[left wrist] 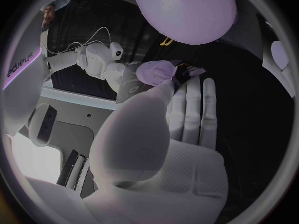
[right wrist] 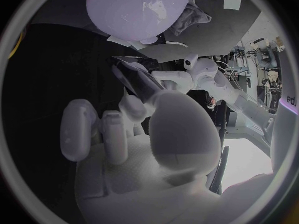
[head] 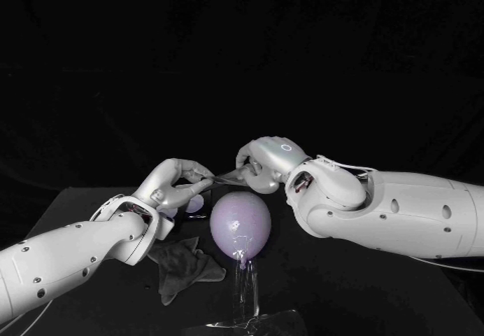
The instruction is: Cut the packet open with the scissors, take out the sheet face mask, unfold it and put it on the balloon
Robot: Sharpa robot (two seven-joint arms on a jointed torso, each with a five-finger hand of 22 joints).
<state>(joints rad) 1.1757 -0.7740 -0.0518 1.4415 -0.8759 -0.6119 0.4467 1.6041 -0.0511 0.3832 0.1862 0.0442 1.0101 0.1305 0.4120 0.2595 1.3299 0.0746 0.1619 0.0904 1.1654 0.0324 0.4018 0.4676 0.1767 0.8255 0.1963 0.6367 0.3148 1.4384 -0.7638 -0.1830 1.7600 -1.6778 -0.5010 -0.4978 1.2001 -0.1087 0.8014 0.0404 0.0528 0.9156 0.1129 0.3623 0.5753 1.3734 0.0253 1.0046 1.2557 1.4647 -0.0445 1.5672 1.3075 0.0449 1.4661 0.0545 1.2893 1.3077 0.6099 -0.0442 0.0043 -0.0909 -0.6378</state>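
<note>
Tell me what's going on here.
The left hand and the right hand hold a thin sheet between them, near the top of the balloon. It looks like the face mask, though that is hard to confirm. The balloon stands bare on a clear stand, with a crumpled dark piece on the table beside it.

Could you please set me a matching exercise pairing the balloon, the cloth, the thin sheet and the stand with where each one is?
Things:
1. balloon
2. cloth
3. thin sheet
4. stand

Places:
A. crumpled on the table
B. held between the left hand and the right hand
C. upright under the balloon
D. perched on top of the stand

Pairs: 1-D; 2-A; 3-B; 4-C.
</note>
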